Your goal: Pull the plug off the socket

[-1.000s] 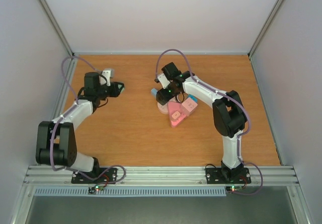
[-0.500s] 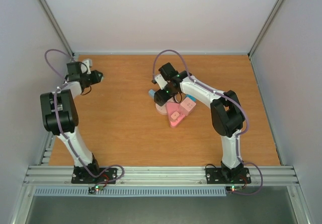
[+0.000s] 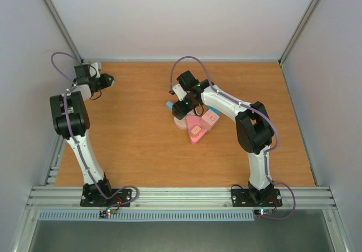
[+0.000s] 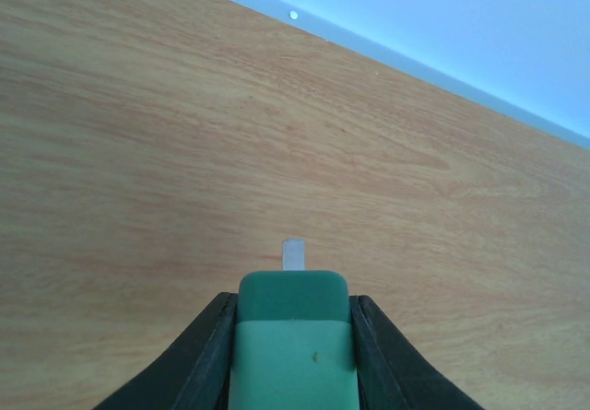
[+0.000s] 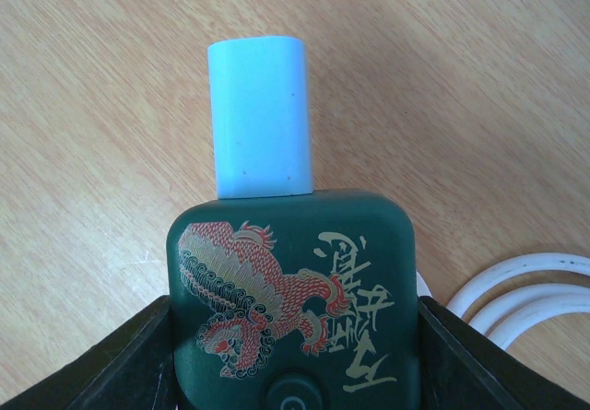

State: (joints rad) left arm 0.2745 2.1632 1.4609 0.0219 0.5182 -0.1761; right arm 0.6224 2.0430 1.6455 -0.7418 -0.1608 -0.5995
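From my seat the plug (image 4: 293, 341), a small green plastic block, sits clamped in the left gripper (image 4: 293, 304). The jaws are nearly closed on its flat sides, and one thin metal prong (image 4: 293, 254) pokes out ahead. In the overhead view that hand hangs over the table's 10 o'clock corner, well apart from the socket (image 5: 293, 290). The socket is a dark green body printed with a red and gold dragon, and the right gripper (image 5: 293, 313) holds it by its flanks with the jaws about half spread, close to the middle of the table. A pale blue block (image 5: 261, 115) stands out of the socket at 12 o'clock, and a white cable (image 5: 516, 290) loops at 4 o'clock. I judge the plug light, rigid and smooth-sided, so a squeeze across its broad faces suits it, and I would never grip it by the prong, which could bend. The socket looks heavier and glossy, and its cable may tug. The wooden table (image 3: 141, 150) is flat and bare around the left hand. Some pink blocks (image 3: 198, 124) lie just beside the right gripper at 4 o'clock. White walls (image 3: 169, 20) close in on three sides, so the left hand has little room beyond its corner.
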